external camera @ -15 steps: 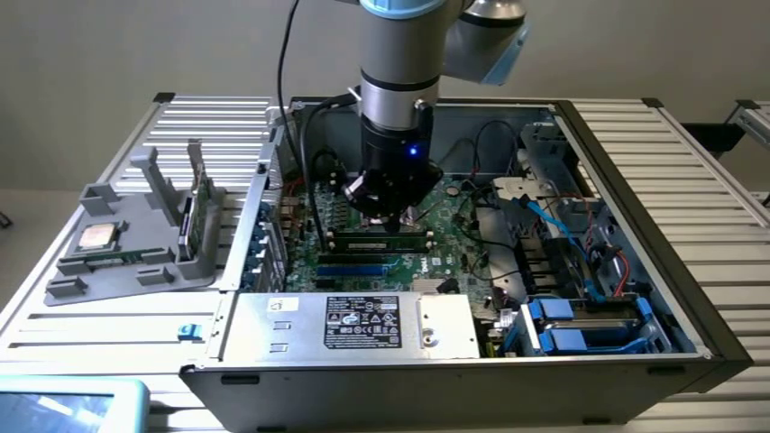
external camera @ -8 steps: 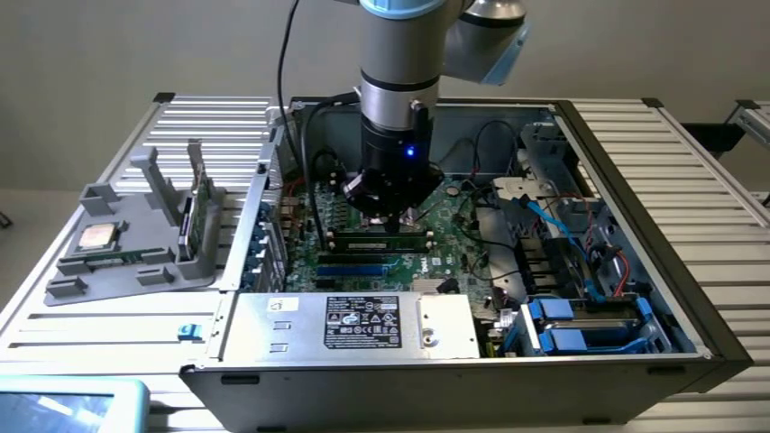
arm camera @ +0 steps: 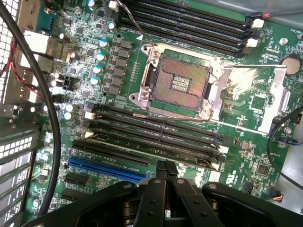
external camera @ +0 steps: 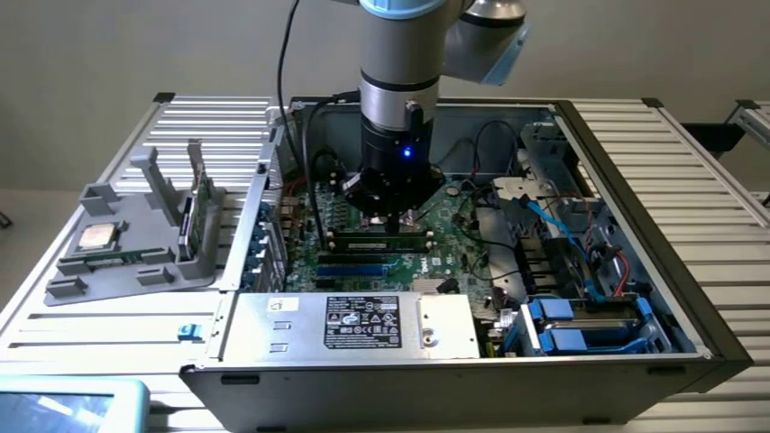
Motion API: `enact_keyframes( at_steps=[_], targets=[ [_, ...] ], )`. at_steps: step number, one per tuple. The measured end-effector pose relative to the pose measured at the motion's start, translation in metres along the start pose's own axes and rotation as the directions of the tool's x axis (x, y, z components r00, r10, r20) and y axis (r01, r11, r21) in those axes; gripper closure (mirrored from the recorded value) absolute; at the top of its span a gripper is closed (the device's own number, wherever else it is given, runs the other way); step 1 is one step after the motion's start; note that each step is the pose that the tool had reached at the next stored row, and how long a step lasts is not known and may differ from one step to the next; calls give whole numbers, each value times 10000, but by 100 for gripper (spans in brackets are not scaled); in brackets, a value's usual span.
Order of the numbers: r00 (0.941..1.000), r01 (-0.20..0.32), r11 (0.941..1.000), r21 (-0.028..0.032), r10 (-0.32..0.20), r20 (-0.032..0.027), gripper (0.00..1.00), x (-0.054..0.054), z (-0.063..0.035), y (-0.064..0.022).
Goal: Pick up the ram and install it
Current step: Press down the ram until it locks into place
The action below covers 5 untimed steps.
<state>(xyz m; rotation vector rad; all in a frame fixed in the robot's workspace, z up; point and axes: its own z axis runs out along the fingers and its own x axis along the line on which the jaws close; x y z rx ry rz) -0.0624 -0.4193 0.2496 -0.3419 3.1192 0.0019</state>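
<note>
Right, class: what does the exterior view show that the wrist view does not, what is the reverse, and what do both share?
Exterior view: the arm, the grey holder with a silver processor chip, the labelled power supply. Wrist view: the empty processor socket, its opened metal lid. Both: a round battery, the green motherboard, its black memory slots, and the shut fingers over the ram in a slot.

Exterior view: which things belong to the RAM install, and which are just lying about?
Job:
ram, along the memory slots
gripper, fingers shut, right above it

Lying about:
grey holder with the silver processor chip
power supply
blue drive bays
processor socket
</note>
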Motion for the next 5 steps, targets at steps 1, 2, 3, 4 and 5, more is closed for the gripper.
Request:
enact_keyframes(
  at_steps=[1,2,3,4,5],
  targets=[
    [10000,0,10000,0,0,0,91,0,0,0],
    [10000,-1,10000,0,1,0,91,0,0,0],
    [10000,0,10000,0,0,1,91,0,0,0],
    [10000,-1,10000,0,1,1,91,0,0,0],
    [10000,-1,10000,0,1,1,91,0,0,0]
  ],
)
